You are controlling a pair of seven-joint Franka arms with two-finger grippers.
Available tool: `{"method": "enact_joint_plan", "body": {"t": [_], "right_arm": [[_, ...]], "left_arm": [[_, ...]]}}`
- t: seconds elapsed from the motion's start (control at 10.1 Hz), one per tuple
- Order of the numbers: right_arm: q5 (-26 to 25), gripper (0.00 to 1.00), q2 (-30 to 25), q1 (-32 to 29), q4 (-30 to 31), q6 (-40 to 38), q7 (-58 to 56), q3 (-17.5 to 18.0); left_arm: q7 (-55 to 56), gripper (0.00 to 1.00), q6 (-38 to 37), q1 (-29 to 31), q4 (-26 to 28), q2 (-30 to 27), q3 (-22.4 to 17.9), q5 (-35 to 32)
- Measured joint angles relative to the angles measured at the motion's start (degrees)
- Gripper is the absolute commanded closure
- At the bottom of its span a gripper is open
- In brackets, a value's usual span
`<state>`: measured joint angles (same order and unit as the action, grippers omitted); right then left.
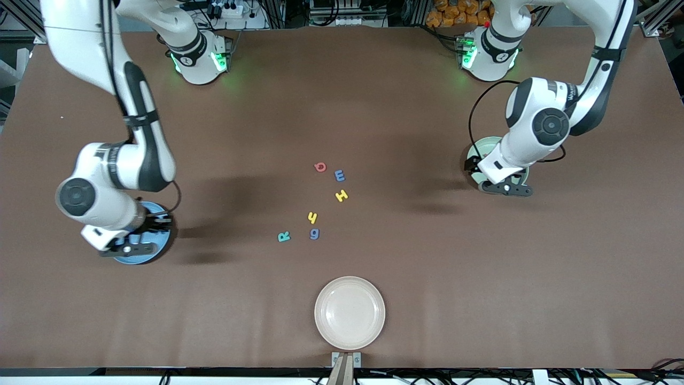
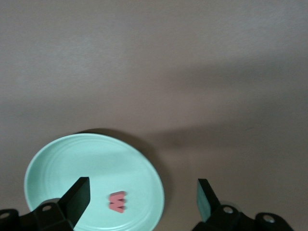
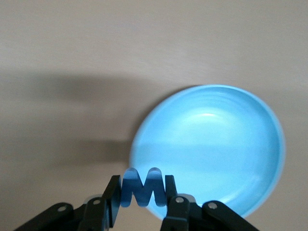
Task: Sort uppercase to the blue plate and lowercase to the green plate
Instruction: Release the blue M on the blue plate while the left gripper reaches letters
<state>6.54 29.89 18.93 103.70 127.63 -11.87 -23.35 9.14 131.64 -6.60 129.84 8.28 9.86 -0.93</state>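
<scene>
Blue W (image 3: 142,189) is sitting pinched in the right hand (image 3: 141,202) over the blue plate (image 3: 216,144), while the left hand (image 2: 143,199) is hanging wide open, empty, above the green plate (image 2: 57,163) and its red w (image 2: 117,201).

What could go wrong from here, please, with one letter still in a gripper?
1. The right gripper pinches the blue foam W near the rim of the sky-blue round plate; released there, it might land outside.
2. The open left gripper hangs over the small red foam w in the mint-green round plate; dropping could nudge it.
</scene>
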Motion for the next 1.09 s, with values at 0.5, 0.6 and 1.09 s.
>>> {"method": "enact_joint_plan", "body": {"t": [0.5,0.6,1.09], "right_arm": [[0.2,0.00,0.7,-6.3,-0.1,1.9,-5.8,0.1],[0.3,0.00,0.7,-6.3,-0.3,1.9,-5.7,0.2],[0.4,0.00,0.7,-6.1,-1.0,2.0,-5.7,0.7]], "left_arm": [[18.7,0.02,0.0,-5.9,-8.1,9.7,5.8,0.0],[22.3,0.02,0.0,-8.6,-10.3,12.3,5.8,0.0],[36.1,0.02,-0.7,-18.5,-23.7,20.1,4.4,0.0]]}}
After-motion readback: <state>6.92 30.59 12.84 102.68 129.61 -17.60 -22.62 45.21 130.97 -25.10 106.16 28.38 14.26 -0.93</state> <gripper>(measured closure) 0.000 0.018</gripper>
